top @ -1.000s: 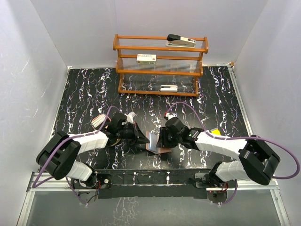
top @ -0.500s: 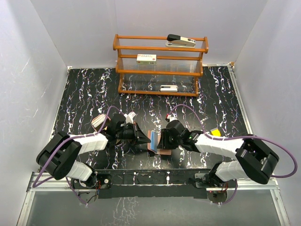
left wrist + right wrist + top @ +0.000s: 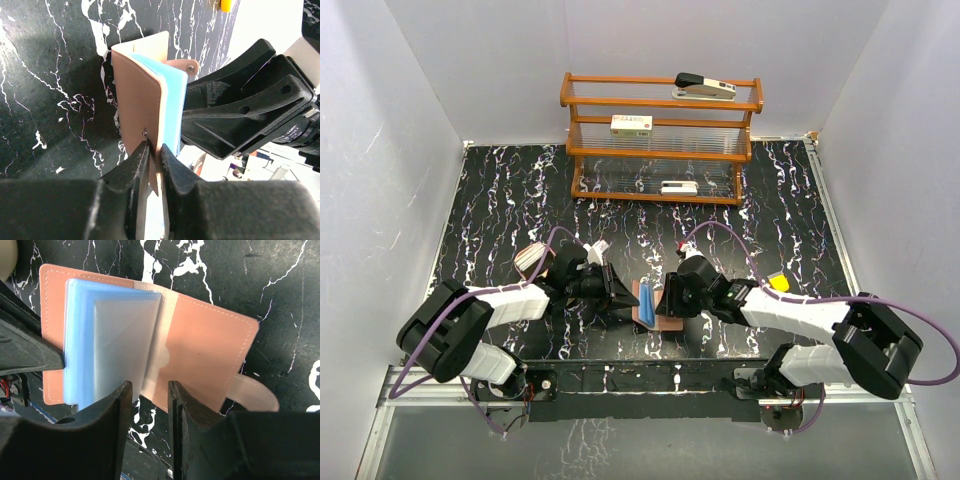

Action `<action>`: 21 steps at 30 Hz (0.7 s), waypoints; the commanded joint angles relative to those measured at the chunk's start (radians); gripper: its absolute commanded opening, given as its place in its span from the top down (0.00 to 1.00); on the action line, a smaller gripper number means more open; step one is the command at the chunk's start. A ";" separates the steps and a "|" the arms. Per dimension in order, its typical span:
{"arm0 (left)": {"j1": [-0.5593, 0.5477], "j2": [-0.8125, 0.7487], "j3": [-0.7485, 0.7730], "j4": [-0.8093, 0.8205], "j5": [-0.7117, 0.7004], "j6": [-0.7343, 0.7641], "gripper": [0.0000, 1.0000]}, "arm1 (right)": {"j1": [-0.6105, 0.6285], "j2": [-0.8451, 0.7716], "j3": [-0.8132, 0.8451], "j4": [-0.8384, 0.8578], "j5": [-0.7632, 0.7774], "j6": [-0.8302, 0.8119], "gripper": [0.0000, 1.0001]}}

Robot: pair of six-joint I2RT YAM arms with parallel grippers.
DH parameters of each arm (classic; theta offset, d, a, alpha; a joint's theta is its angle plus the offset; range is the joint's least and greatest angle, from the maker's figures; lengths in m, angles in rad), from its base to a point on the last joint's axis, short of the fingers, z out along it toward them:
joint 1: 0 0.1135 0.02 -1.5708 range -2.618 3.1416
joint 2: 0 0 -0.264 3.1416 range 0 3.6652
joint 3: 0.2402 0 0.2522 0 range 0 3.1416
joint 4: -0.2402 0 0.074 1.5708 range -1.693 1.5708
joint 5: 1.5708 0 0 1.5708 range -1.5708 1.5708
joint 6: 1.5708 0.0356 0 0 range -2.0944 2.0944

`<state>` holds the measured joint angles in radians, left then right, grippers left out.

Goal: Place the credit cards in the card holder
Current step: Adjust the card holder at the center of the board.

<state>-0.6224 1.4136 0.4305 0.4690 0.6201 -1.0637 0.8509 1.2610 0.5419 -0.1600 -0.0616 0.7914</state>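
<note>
Between the arms on the surface (image 3: 500, 200), the left hand (image 3: 154, 147) pinches one cover of the card holder (image 3: 647, 302) upright, seemingly baring its blue pockets (image 3: 95, 340) to the spread, empty-looking right hand (image 3: 150, 387).

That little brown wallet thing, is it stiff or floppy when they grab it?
Probably floppy: the card holder bends at its fold, with one half pinched upright by the left gripper. Its glossy blue pockets look slippery and fan loosely, so they'd likely flop about. Being thin, it's probably light and apt to tip.
</note>
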 commanded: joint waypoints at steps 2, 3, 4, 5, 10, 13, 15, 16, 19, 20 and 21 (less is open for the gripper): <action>-0.005 -0.071 -0.002 -0.012 0.003 0.021 0.74 | 0.004 -0.002 0.030 0.038 0.001 0.017 0.67; -0.004 -0.071 0.000 -0.011 0.002 0.021 0.71 | 0.004 0.011 0.026 0.054 -0.006 0.022 0.68; -0.005 -0.069 0.002 -0.009 0.002 0.021 0.69 | 0.004 0.024 0.020 0.068 -0.015 0.028 0.68; -0.005 -0.066 0.004 -0.007 0.002 0.020 0.67 | 0.004 0.037 0.016 0.081 -0.021 0.031 0.69; -0.005 -0.050 0.030 -0.033 0.005 0.040 0.62 | 0.004 0.086 0.024 0.111 -0.053 0.029 0.71; -0.005 -0.050 0.032 -0.041 -0.003 0.045 0.58 | 0.004 0.085 0.042 0.115 -0.067 0.028 0.71; -0.005 -0.028 0.030 -0.032 0.000 0.043 0.54 | 0.004 0.072 0.053 0.112 -0.065 0.026 0.71; -0.005 -0.026 0.028 -0.028 0.002 0.041 0.52 | 0.004 0.061 0.055 0.110 -0.062 0.025 0.71; -0.005 -0.032 0.027 -0.039 -0.006 0.046 0.48 | 0.006 0.037 0.052 0.112 -0.050 0.024 0.72; -0.005 -0.034 0.029 -0.042 -0.008 0.049 0.46 | 0.005 0.036 0.051 0.115 -0.049 0.023 0.72; -0.005 -0.036 0.031 -0.045 -0.011 0.050 0.45 | 0.006 0.037 0.053 0.118 -0.051 0.022 0.72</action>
<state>-0.6243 1.3872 0.4320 0.4374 0.6121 -1.0313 0.8509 1.3319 0.5533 -0.1005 -0.1154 0.8146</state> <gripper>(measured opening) 0.527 0.285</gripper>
